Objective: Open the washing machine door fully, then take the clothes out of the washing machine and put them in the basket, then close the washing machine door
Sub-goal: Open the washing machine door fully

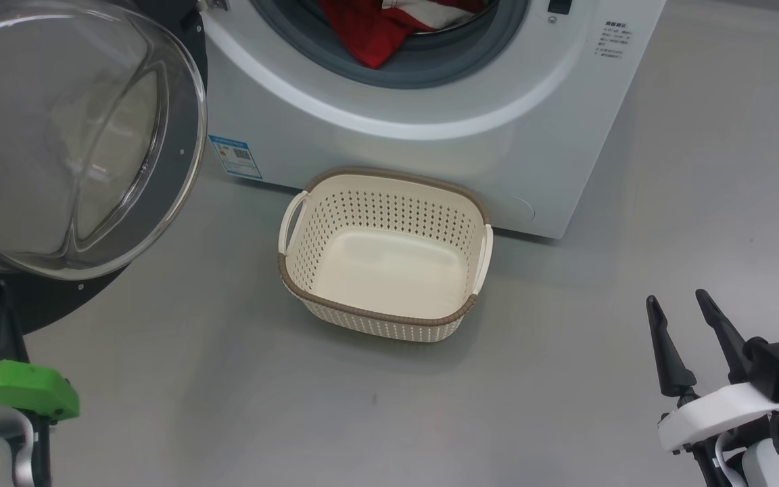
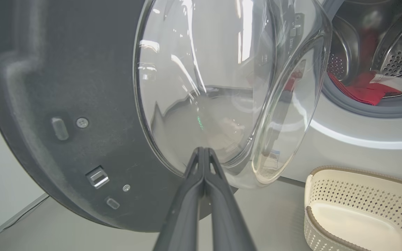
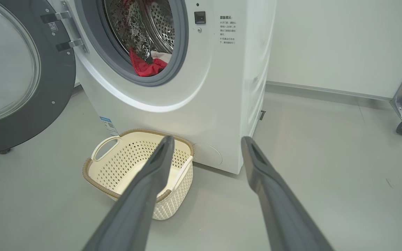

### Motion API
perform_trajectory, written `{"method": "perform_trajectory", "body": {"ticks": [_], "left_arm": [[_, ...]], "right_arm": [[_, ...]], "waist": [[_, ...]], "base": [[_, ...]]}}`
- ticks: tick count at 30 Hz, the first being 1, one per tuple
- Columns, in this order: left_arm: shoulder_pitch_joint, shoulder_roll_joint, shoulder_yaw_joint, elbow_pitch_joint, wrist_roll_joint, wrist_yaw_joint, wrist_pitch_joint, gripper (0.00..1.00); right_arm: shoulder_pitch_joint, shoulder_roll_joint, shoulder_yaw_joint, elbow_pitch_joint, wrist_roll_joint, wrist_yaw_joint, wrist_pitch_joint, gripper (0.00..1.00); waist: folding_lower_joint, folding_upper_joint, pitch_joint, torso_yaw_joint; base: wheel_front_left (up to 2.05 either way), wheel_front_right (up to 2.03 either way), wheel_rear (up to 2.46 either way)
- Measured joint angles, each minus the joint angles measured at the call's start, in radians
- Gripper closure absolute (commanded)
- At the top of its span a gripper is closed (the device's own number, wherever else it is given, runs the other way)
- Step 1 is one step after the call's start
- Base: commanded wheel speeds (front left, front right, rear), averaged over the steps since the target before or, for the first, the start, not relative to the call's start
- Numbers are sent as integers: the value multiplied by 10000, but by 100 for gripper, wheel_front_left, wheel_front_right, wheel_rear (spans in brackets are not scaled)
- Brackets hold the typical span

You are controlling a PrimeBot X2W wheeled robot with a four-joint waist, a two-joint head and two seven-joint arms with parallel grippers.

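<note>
Left gripper [image 2: 203,150]: my two dark fingers are pressed flat together, clenched on nothing. In the left wrist view the tips sit right in front of the lower edge of the glass bowl [image 2: 201,80] of the washing machine door [image 2: 65,87]. Can't tell if they touch the glass. In the head view this gripper is at lower left, under the door's black rim.

Right gripper [image 1: 677,297]: released, fingers spread wide apart, holding nothing. It hangs over bare floor [image 1: 565,379] at lower right, well apart from the basket [image 1: 389,210] and the washing machine [image 1: 443,135].

The door stands open on my left, hinged at the machine's left side, with the inner face and bulging glass turned toward me.

Clothes [image 1: 376,34]: red fabric lies at the bottom of the drum [image 3: 152,24], hanging over the grey rubber ring [image 1: 430,67]. A white piece [image 1: 433,15] lies on top of the red. Not yet in the basket.

The basket is upright on the floor, just in front of the machine and below the drum opening. One loop handle faces left and the other right. Its back rim is close to the machine's front panel; touching or not, can't tell. A blue label sticker [image 1: 235,157] is on the machine's lower left corner, just beside the basket.
</note>
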Motion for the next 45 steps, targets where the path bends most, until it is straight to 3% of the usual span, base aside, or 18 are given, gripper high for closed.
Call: {"method": "perform_trajectory", "body": {"ticks": [24,35,36,37,45], "left_arm": [[2150,-1275,-821,-1622,497,-437,0,100],[2576,-1551,-1045,-2345,614,-537,0,100],[2611,-1569,-1055,-2431,637,-539,0,56],[2635,-1574,-1080,-2518,667,-571,0,0],[2753,-1743,-1394,-2604,654,-792,0,0]], "right_arm": [[638,395,-144,-58,167,0,-31,0],[818,449,-146,-418,161,0,-31,0],[818,460,-146,-477,161,0,-31,0],[817,472,-146,-523,161,0,-31,0],[832,491,-412,-700,69,0,-31,0]], "waist": [[0,0,-1454,-1414],[-1,0,-1624,-2055],[0,0,-1615,-2095],[0,0,-1604,-2134],[0,0,-1526,-2271]], "base": [[0,0,0],[0,0,0],[0,0,0],[0,0,0],[0,0,0]]}}
